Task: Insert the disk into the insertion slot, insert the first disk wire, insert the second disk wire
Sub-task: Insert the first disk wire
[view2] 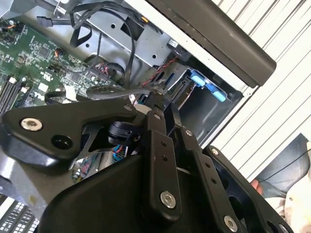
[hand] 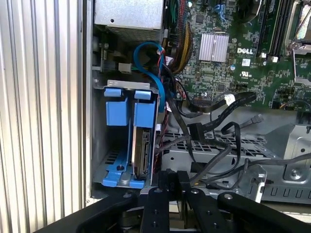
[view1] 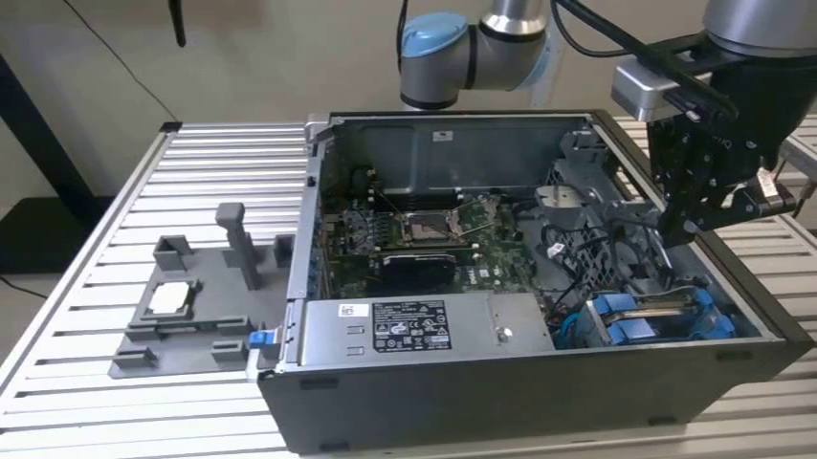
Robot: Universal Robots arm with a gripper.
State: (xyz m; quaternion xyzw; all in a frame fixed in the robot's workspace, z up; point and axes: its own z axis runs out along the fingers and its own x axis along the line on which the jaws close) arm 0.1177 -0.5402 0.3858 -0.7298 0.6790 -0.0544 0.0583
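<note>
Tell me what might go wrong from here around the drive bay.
1. The gripper sits among loose black cables; moving off could snag one and tug it.
2. Those cables crowd the edge of the insertion slot where the disk sits, so a connector may meet it skewed.
3. A dragged cable might scrape the motherboard beside them.

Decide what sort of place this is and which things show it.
Likely a robotics lab or test cell: a robot arm over an open computer case on a slatted metal table, a grey fixture plate beside it.
</note>
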